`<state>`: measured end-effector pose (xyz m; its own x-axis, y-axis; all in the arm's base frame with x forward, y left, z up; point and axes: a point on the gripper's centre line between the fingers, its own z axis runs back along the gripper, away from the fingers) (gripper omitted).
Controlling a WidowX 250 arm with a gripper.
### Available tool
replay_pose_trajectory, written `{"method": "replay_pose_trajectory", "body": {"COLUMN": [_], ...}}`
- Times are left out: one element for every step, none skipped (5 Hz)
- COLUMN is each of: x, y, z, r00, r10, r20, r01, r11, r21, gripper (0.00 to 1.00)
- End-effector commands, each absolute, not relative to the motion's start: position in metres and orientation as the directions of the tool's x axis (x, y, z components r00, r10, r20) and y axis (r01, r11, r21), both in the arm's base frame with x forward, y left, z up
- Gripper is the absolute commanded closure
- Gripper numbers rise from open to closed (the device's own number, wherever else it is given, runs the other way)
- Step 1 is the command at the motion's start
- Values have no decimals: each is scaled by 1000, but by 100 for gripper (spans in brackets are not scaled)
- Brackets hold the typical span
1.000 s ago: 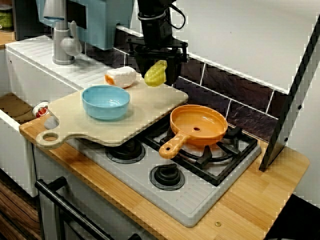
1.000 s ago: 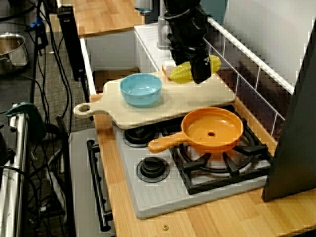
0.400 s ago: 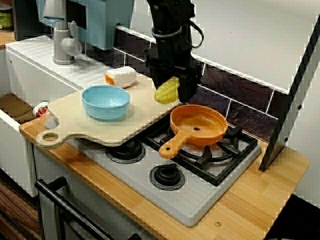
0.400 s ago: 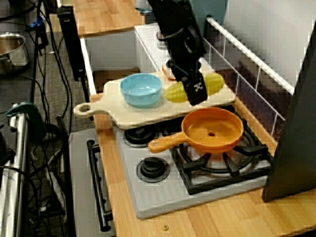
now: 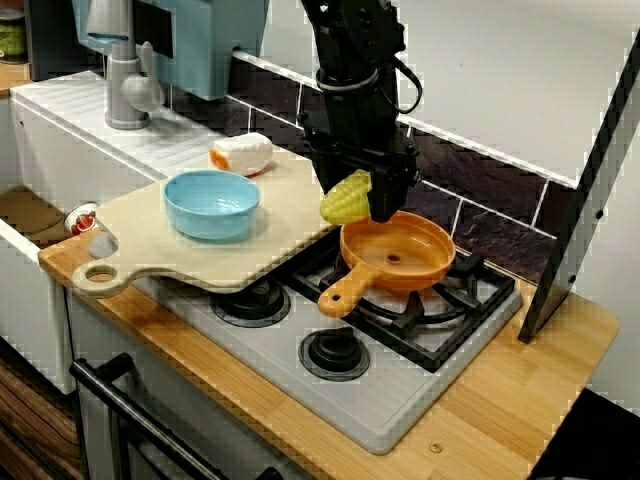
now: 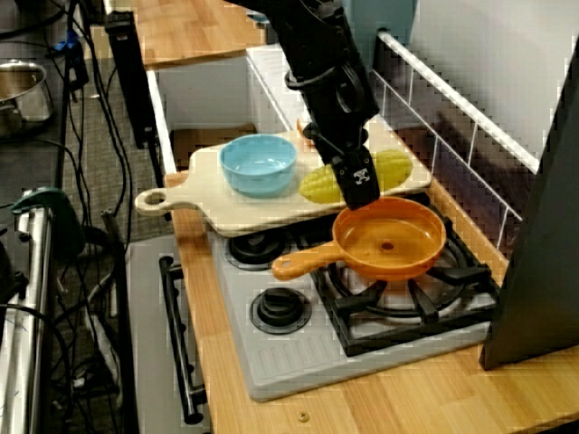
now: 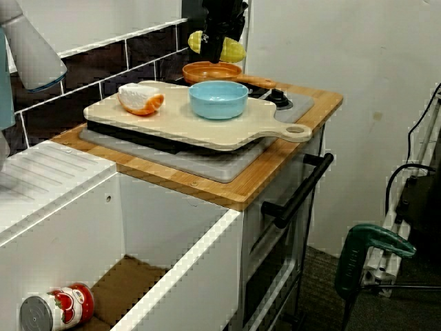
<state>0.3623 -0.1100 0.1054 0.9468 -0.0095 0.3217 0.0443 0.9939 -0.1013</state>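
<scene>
My gripper [image 5: 368,196] is clamped on a yellow corn cob [image 5: 345,198], held in the air. Its long axis is level and crosswise to my fingers, with an end sticking out on each side in the view from the stove's end. It hangs where the cutting board [image 5: 290,228] meets the orange pan [image 5: 412,252], whose near rim is just below. The blue bowl [image 5: 212,203] sits well apart on the board.

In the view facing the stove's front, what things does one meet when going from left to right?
Grey tap → blue bowl → corn held in the hand → dark leaning panel.
</scene>
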Motion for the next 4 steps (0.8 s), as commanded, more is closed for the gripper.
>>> {"method": "replay_pose_trajectory", "body": {"x": [366,368,369,371], "y": [-122,-124,-125,-125], "z": [111,104,99,94], "r00": [936,939,941,947], "r10": [-16,-15,-13,-12], "r20": [352,345,338,322], "r01": [54,51,47,40], "r11": [993,994,995,996], "r21": [-101,-95,-91,-80], "gripper": [100,100,100,100]}}
